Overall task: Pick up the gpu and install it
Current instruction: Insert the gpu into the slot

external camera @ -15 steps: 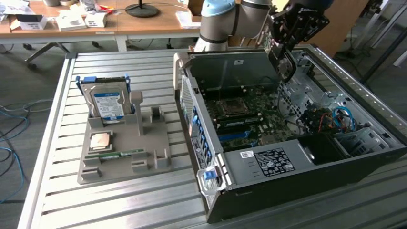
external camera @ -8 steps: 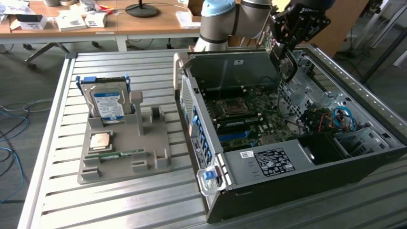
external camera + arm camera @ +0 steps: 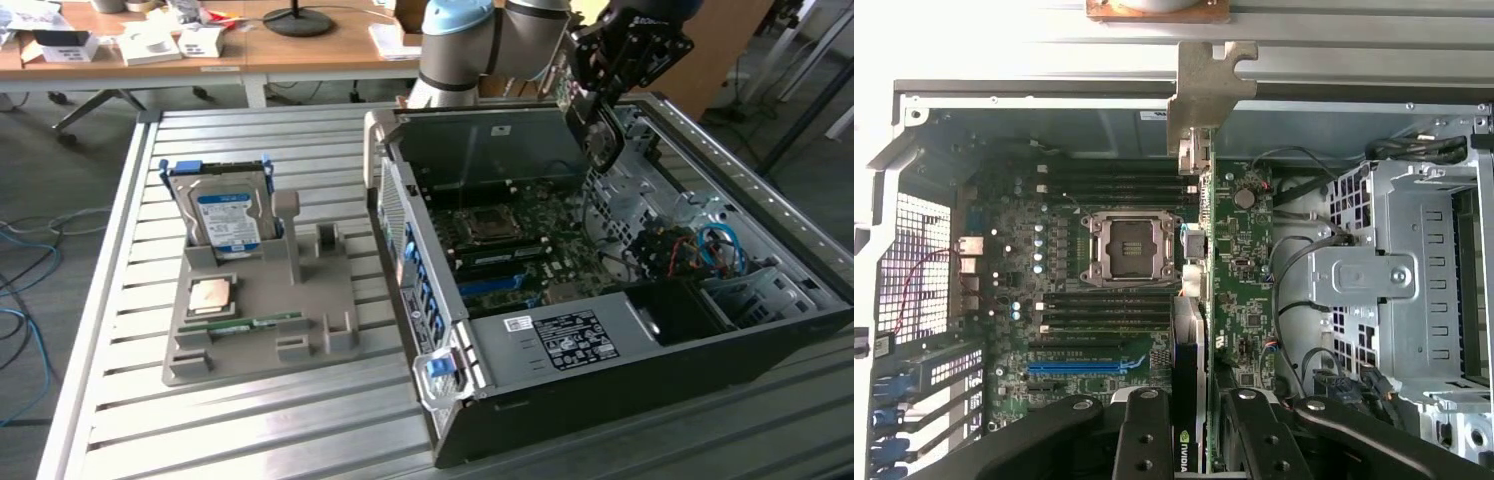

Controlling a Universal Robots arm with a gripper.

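The gpu (image 3: 597, 135) hangs on edge from my gripper (image 3: 597, 98), above the far side of the open computer case (image 3: 561, 420). In the wrist view the gpu (image 3: 1194, 300) appears edge-on as a thin dark card with a green printed mark near my fingers. Its silvery end bracket (image 3: 1209, 95) reaches toward the case's far side wall. My gripper (image 3: 1194, 435) is shut on the card, one black finger on each face. Below the card lies the motherboard (image 3: 1104, 300) with its bare CPU socket (image 3: 1129, 247) and blue slot (image 3: 1079, 366).
A grey fixture tray (image 3: 307, 320) on the slatted metal table holds a blue-labelled hard drive (image 3: 227, 215), a CPU chip (image 3: 211, 296) and a green memory stick (image 3: 240, 323). Drive cage (image 3: 1404, 280) and cables (image 3: 714, 245) crowd the case's far end. Desks stand behind.
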